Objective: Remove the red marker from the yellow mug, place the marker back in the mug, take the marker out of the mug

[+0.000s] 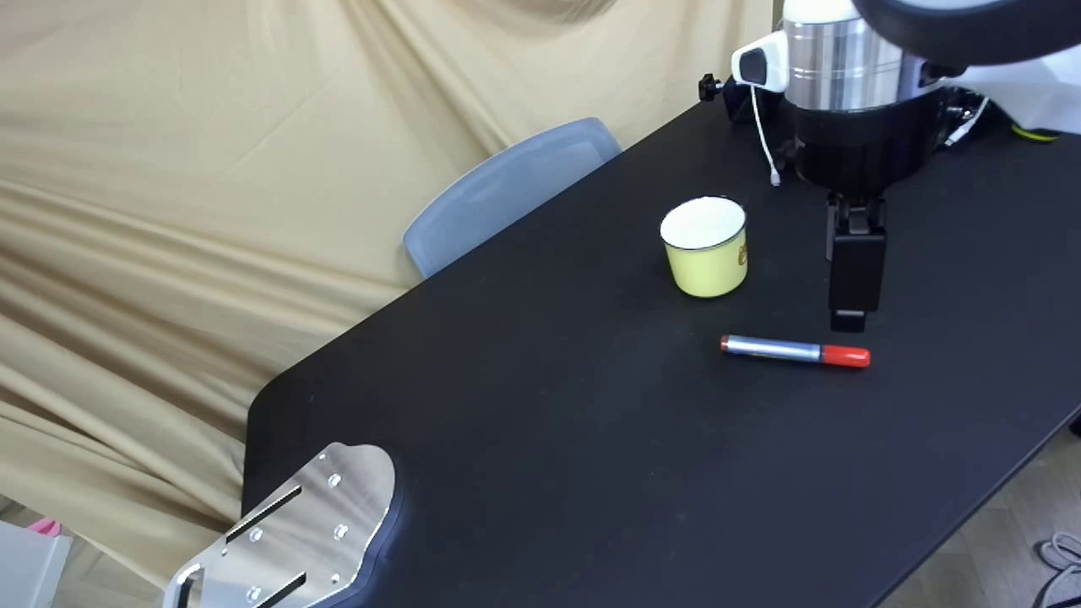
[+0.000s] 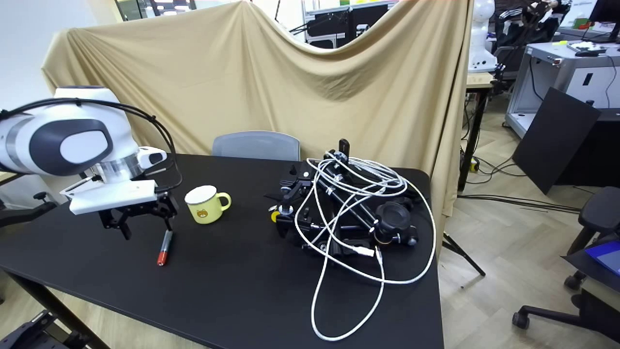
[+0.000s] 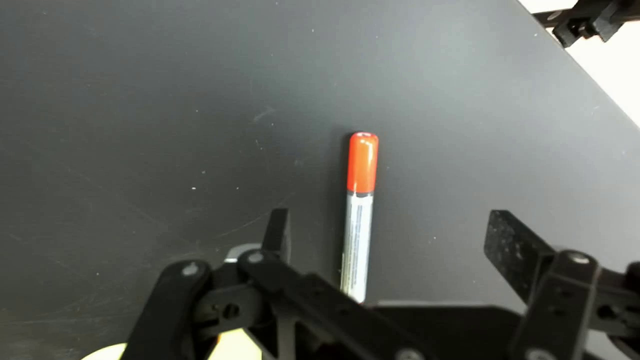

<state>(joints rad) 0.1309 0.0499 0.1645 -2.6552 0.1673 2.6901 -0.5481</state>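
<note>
The red marker (image 1: 794, 350) lies flat on the black table, with a red cap and a silver barrel. It also shows in an exterior view (image 2: 165, 248) and in the wrist view (image 3: 361, 200), where the gripper hides its lower end. The yellow mug (image 1: 708, 268) stands upright near the marker, and its visible white inside looks empty. In an exterior view (image 2: 206, 210) its handle shows. Only a bit of it shows at the bottom of the wrist view (image 3: 237, 345). My gripper (image 3: 391, 220) is open and empty above the table. The marker lies below and between its fingers, nearer the left finger in that view.
A pile of black stands and white cables (image 2: 358, 213) lies on the table on the mug's handle side. A metal plate (image 1: 338, 515) sits at a table end in an exterior view. A grey chair (image 1: 515, 190) stands against the table edge, before a beige curtain (image 2: 203, 92).
</note>
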